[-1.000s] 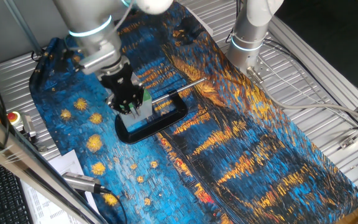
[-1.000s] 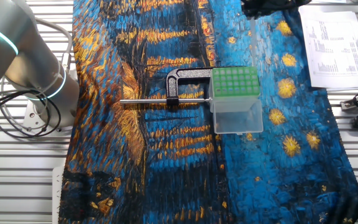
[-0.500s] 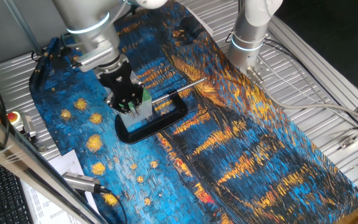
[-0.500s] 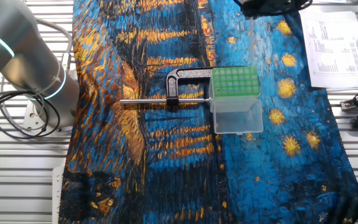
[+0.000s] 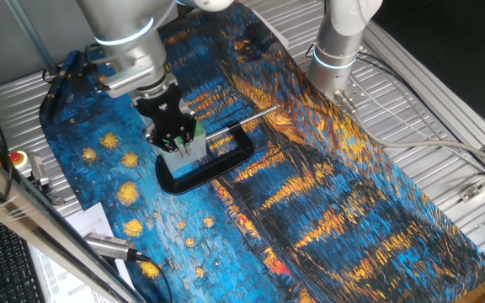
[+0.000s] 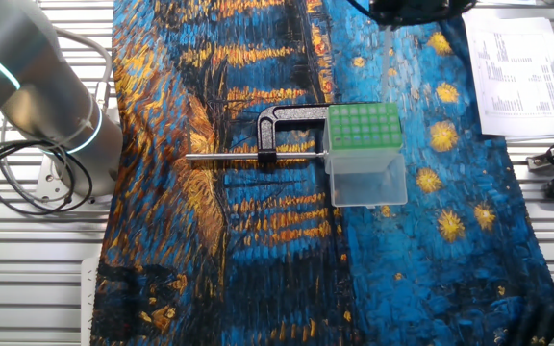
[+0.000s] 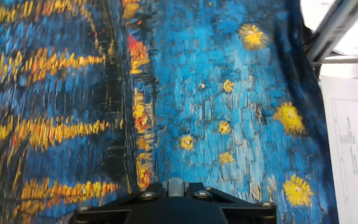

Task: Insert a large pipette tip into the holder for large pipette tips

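Note:
My gripper (image 5: 178,143) hangs over the holder for large pipette tips (image 5: 197,145), a clear box with a green holed top plate (image 6: 363,125), and hides part of it. In the other fixed view only the gripper's lower edge (image 6: 407,8) shows at the top of the frame, beyond the holder. In the hand view the gripper (image 7: 175,190) is shut on the large pipette tip (image 7: 176,185), a pale translucent stub between the black fingers. The tip hangs as a faint pale line (image 6: 390,53) under the gripper. The holder is out of the hand view.
A black C-shaped frame (image 6: 288,117) with a long metal rod (image 6: 243,157) lies against the holder on the blue and yellow painted cloth (image 6: 258,250). Printed paper (image 6: 517,67) lies beyond the cloth edge. A second arm's base (image 5: 337,50) stands at the back.
The gripper with the tip has hardly moved. The holder and the frame have not moved.

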